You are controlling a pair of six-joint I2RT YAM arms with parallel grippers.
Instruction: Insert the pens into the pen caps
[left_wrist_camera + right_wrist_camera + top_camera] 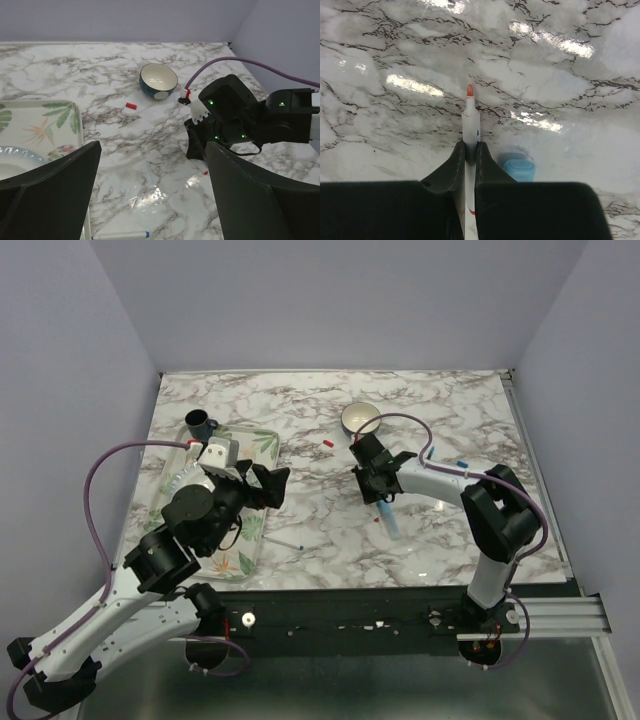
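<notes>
My right gripper (469, 148) is shut on a white pen with a red tip (469, 114), which lies flat on the marble table. Beside it lies a thicker pale blue marker (519, 169), which in the top view (390, 521) sits just below the right gripper (379, 500). My left gripper (155, 200) is open and holds nothing; it hovers near the tray's right edge (272, 485). A white pen with a blue tip (121, 234) lies under it (286, 540). A red pen cap (328, 443) (131, 106) lies near the bowl. A blue cap (462, 462) lies at the right.
A blue-and-white bowl (361, 418) (158, 81) stands at the back middle. A leaf-patterned tray (262, 443) with a plate on it lies at the left, with a dark mug (198, 423) at its far corner. The right arm's body (235, 117) fills the right of the left wrist view.
</notes>
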